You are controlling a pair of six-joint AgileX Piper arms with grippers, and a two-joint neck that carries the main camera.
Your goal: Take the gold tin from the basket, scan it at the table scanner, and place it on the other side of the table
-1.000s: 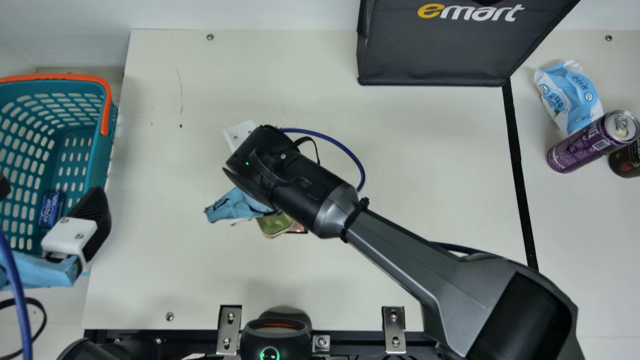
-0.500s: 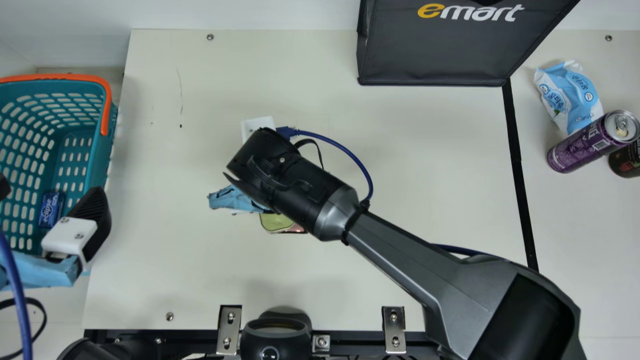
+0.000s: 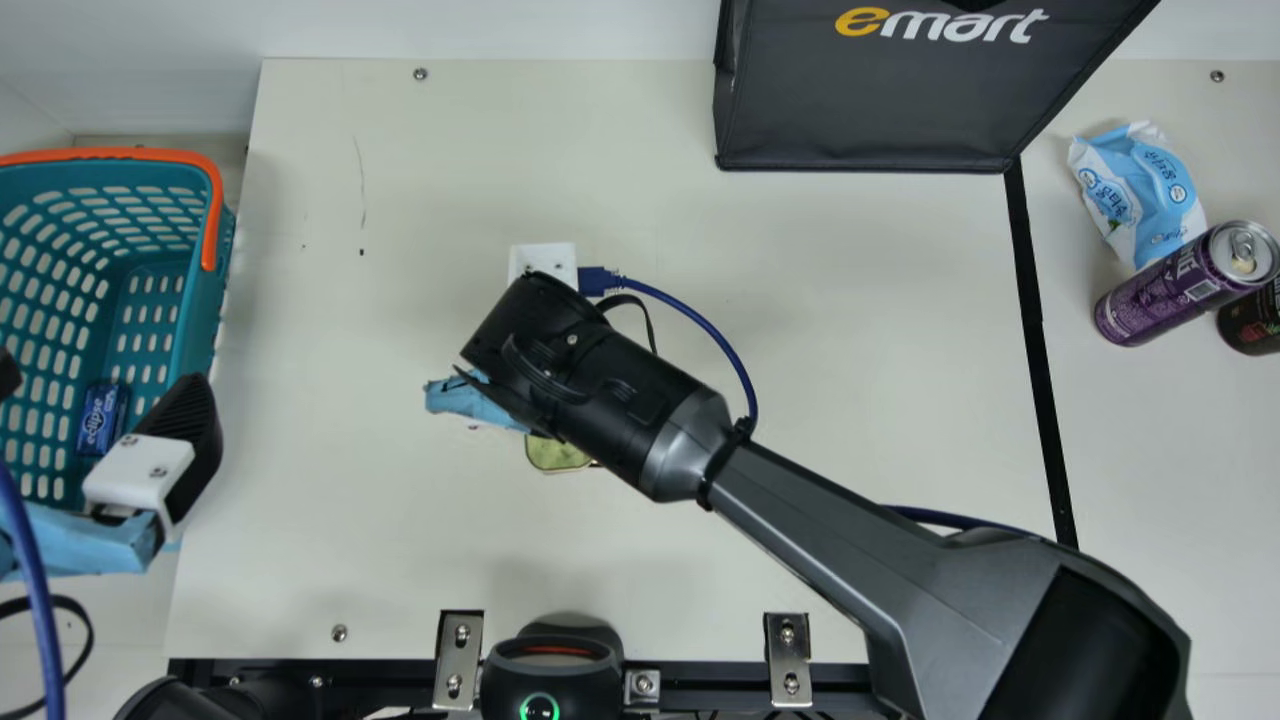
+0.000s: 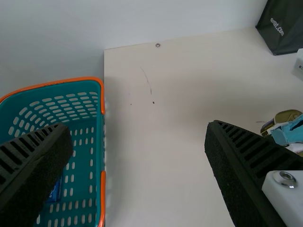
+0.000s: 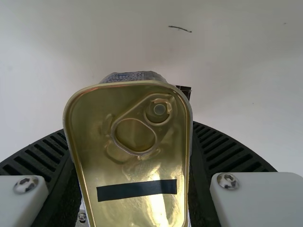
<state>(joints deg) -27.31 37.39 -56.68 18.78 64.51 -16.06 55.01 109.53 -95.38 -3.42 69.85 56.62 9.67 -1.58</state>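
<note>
The gold tin (image 5: 135, 165) is pinched between the two black ribbed fingers of the right gripper (image 5: 129, 130), its ring-pull lid turned toward the wrist; whether a barcode lies on the far face cannot be told. The tin is held over the middle of the cream table (image 3: 350, 520), well apart from the table scanner (image 3: 550, 668), which stands on the robot's side of that gripper, lit red in its window. Scanning is judged to be the step in hand, though whether a read has been made cannot be told. For it to be done well, the coded face should be squared to the window, the tin should be brought close without the scanner being knocked, and a slight tilt should be tried if glare spoils the read. A firm, even pinch is called for, as smooth metal may slip or swivel. To the right gripper's left, the left gripper (image 4: 138, 126) is spread and unladen beside the teal basket (image 4: 103, 156). Well to the right gripper's right, past the black tape line (image 3: 1037, 370), the purple drink can (image 3: 1155, 292) is to be avoided when the tin is set down.
</note>
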